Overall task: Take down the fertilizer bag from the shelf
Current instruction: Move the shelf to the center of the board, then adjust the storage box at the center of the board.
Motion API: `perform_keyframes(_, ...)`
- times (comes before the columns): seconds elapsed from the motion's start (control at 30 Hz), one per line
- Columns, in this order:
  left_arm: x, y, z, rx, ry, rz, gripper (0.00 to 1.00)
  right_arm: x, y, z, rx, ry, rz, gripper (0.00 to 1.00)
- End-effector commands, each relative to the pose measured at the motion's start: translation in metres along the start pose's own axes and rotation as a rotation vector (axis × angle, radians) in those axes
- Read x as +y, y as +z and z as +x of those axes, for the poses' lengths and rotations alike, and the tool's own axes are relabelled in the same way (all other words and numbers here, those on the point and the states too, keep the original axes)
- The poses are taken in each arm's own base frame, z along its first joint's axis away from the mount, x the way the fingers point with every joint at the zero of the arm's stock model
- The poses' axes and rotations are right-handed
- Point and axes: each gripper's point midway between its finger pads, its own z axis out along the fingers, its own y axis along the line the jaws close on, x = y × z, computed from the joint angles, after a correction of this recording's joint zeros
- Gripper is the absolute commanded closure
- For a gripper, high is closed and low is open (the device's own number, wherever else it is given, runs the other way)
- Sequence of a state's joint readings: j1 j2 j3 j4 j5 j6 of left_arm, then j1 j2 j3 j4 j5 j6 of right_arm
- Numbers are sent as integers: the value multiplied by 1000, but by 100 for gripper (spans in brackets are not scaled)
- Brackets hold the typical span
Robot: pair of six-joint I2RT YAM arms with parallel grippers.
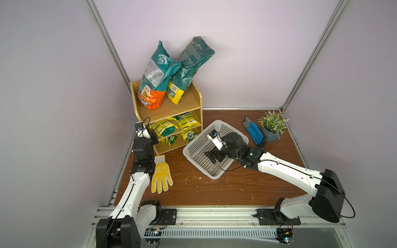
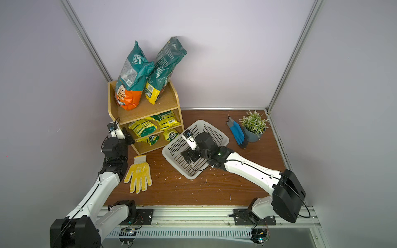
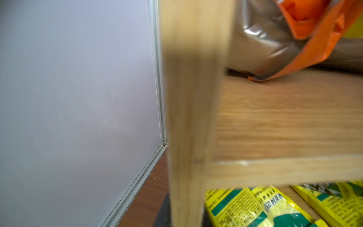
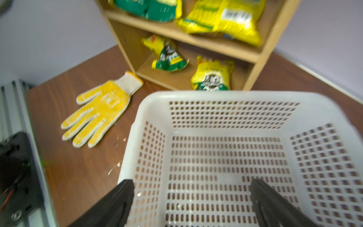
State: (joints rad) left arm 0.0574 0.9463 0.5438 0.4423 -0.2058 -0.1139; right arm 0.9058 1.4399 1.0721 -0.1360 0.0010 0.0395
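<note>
left fingers (image 1: 153, 139) sit right at the front corner of the small light-wood three-tier shelf (image 1: 189, 105), and i can't tell how wide they are. up above them the tall teal-and-orange fertilizer bag (image 1: 154, 85) stands on the top tier, touching a teal-and-yellow bag (image 1: 189, 64). right fingers (image 4: 121, 198) spread wide, empty, over the white perforated plastic basket (image 4: 196, 96) on the brown worktop (image 1: 214, 189).

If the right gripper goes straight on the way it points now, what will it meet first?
Most likely the white basket: the open right gripper points into it, toward its floor or far wall; depth is unclear. The shelf lies beyond.
</note>
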Motion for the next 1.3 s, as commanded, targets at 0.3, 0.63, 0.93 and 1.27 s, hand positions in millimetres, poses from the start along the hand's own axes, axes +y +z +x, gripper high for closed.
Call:
perform_keyframes(0.3,-4,-44,1,103,-173,60,0,56,38,51,186,22,-182,3)
perform_keyframes(0.63,-12,-60,25,152,-202,131,0,107,44,46,199,92,-343,6)
perform_keyframes(0.93,-30,-67,14,176,-287,228,0,150,48,4,123,149,-541,7)
perform_keyframes(1.27,-45,-82,8,207,-307,330,0,79,31,-83,-117,49,-123,1)
